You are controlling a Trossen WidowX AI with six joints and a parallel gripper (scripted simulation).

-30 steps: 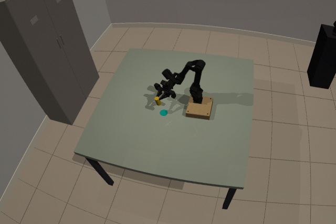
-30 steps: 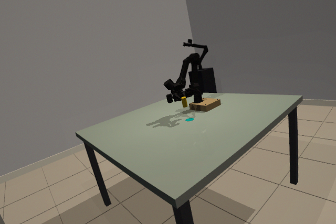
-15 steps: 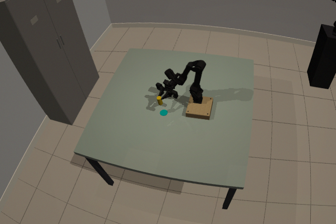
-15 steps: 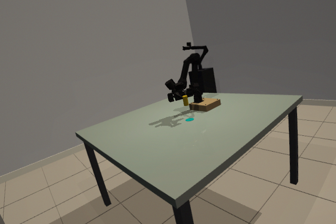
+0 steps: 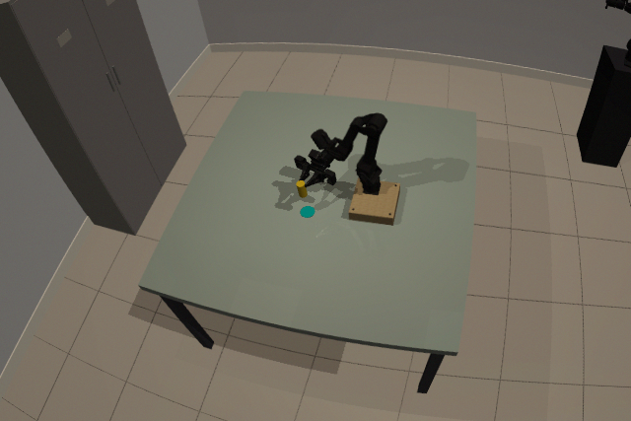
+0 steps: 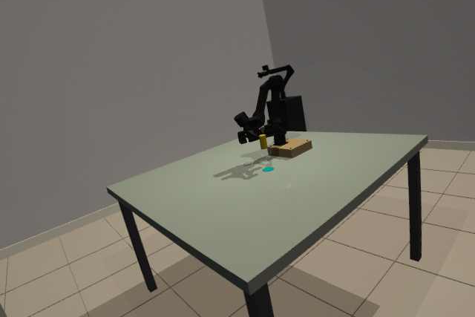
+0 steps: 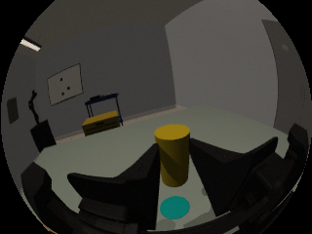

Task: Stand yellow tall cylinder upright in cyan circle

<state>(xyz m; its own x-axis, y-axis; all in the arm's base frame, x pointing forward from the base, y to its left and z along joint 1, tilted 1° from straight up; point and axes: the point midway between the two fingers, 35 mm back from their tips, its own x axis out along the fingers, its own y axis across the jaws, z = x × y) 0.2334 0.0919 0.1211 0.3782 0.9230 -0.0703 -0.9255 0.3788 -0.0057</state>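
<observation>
The yellow tall cylinder (image 5: 302,189) (image 6: 263,142) (image 7: 174,158) is close to upright and held above the table. My gripper (image 5: 304,183) (image 7: 174,144) is shut on it, with one finger on each side in the wrist view. The cyan circle (image 5: 307,212) (image 6: 268,169) (image 7: 175,208) lies flat on the table. In the exterior view the cylinder hangs clearly higher than the circle, and in the wrist view the circle shows below the cylinder's lower end. The fingertips are hard to make out in the exterior view.
The arm stands on a wooden base block (image 5: 373,205) (image 6: 290,148) on the green table (image 5: 306,273) (image 6: 214,214). The arm's shadow falls on the table around the circle. A grey cabinet (image 5: 97,75) stands beyond the table's left edge.
</observation>
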